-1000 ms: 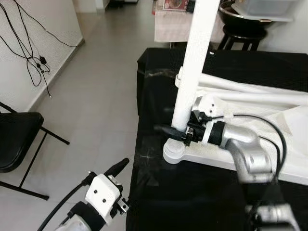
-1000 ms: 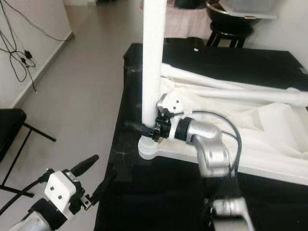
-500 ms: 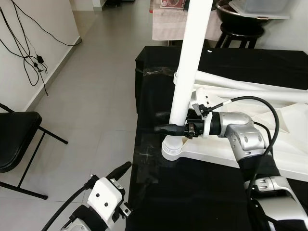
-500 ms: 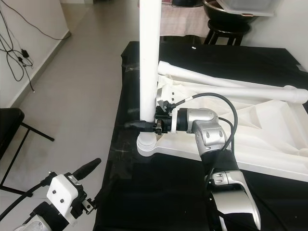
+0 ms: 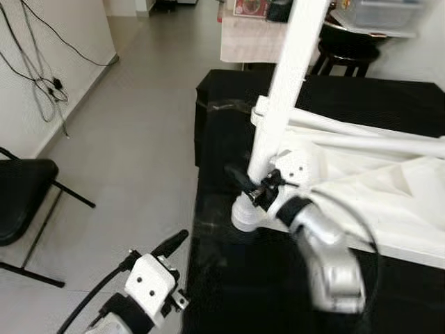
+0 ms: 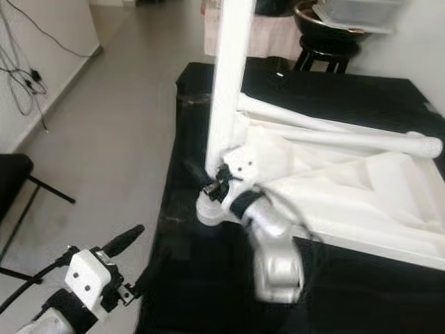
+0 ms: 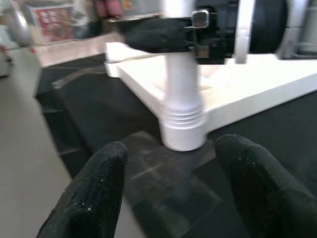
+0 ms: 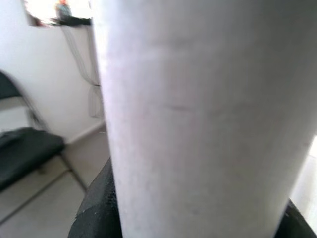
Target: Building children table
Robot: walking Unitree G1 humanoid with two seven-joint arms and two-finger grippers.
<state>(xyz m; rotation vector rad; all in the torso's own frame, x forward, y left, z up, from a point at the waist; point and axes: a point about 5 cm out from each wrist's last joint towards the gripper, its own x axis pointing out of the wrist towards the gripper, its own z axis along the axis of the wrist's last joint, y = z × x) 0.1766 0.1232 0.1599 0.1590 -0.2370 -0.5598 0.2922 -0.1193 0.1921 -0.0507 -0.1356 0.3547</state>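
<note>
White table leg (image 5: 285, 97) stood upright in corner socket (image 5: 247, 212) of inverted tabletop (image 5: 361, 188), near black-covered bench edge (image 5: 208, 236), clamped low by right gripper (image 5: 252, 188), left gripper (image 5: 161, 261) held fingers apart below, open floor (image 5: 132, 153) alongside.

Black folding chair (image 5: 21, 202) by wall, cables (image 5: 42, 83) hanging above; black stool (image 5: 351, 49) beyond black-draped surface (image 5: 229, 278).

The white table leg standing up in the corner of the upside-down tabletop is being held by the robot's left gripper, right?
No, the right gripper holds the white table leg, as the left eye view shows. The left gripper hangs open beside the black table.
</note>
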